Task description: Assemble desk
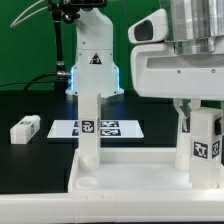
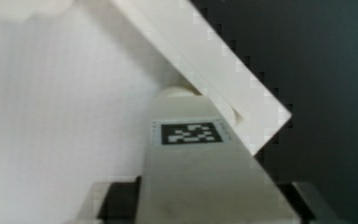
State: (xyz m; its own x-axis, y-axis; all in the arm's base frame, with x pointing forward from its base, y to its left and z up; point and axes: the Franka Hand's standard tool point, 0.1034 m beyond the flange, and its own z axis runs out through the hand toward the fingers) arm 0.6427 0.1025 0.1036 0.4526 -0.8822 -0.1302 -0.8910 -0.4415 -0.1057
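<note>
The white desk top (image 1: pixel 130 180) lies flat in the foreground, rim up. One white leg (image 1: pixel 90 125) stands upright in its corner at the exterior view's left, tag facing the camera. My gripper (image 1: pixel 203 115) is shut on a second tagged leg (image 1: pixel 206 145) and holds it upright over the top's corner at the exterior view's right. In the wrist view my gripper (image 2: pixel 208 205) grips this leg (image 2: pixel 197 150) between dark fingers (image 2: pixel 123 200). The leg's far end meets the top's (image 2: pixel 69 100) rim corner. Whether it sits in the socket is hidden.
A loose white leg (image 1: pixel 26 127) lies on the black table at the exterior view's left. The marker board (image 1: pixel 115 128) lies flat behind the desk top. The arm's white base (image 1: pixel 95 60) stands at the back, in front of a green wall.
</note>
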